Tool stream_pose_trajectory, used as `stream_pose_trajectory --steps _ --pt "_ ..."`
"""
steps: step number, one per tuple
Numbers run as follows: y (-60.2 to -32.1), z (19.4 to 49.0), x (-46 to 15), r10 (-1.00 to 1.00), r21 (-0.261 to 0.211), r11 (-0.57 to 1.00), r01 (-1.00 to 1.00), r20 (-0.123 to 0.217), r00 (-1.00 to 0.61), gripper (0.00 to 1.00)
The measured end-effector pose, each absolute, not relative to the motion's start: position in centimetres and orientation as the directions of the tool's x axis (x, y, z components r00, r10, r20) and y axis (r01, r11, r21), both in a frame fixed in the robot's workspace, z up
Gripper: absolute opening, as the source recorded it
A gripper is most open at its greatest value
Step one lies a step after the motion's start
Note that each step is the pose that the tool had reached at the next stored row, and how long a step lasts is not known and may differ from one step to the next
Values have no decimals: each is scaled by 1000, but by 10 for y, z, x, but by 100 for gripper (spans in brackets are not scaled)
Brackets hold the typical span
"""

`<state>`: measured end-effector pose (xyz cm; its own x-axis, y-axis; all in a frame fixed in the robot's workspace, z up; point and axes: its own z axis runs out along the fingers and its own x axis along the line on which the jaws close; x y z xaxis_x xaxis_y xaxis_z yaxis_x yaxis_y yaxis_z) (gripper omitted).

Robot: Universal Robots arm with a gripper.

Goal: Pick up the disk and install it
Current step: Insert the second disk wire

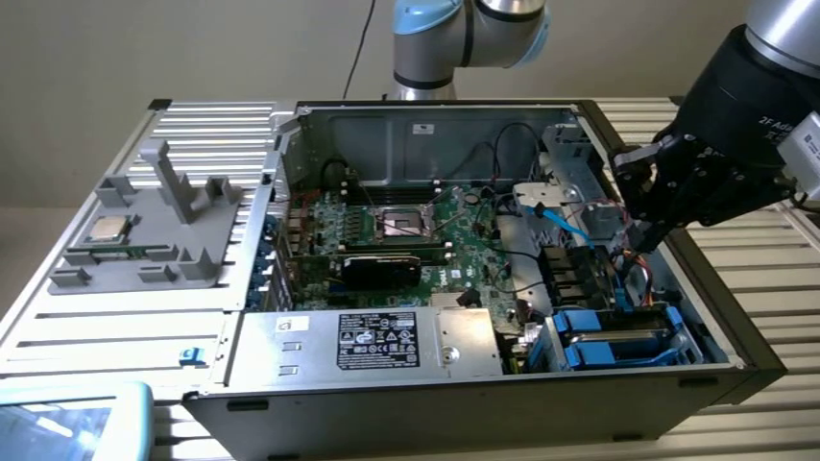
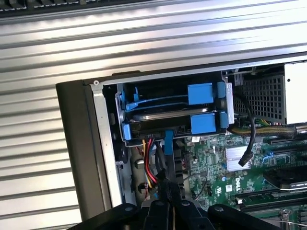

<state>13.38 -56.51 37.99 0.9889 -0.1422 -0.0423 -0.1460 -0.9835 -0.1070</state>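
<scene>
The disk (image 1: 613, 333) lies in the drive cage at the near right corner of the open computer case (image 1: 276, 173), its blue carrier around a grey body. In the wrist view the disk (image 2: 163, 116) shows edge-on between blue carrier tabs, with a second blue carrier stacked beside it. My gripper (image 1: 640, 238) hangs over the case's right side, above and behind the cage and apart from the disk. Its black fingers (image 2: 160, 201) are shut together with nothing visible between them, over a bundle of red and yellow cables (image 2: 147, 165).
A silver box with a black label (image 1: 384, 341) fills the case's near side beside the motherboard (image 1: 410, 230). A light blue cable (image 1: 564, 223) crosses near my gripper. On the exterior view's left, a grey fixture (image 1: 154, 240) holds a small square chip (image 1: 106, 229) on the ribbed metal table (image 1: 115, 327).
</scene>
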Motion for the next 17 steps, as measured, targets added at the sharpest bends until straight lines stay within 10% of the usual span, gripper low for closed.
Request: stream_pose_trajectory --steps 17 --pt "-597 362 134 -137 -125 -982 -141 -42 990 11"
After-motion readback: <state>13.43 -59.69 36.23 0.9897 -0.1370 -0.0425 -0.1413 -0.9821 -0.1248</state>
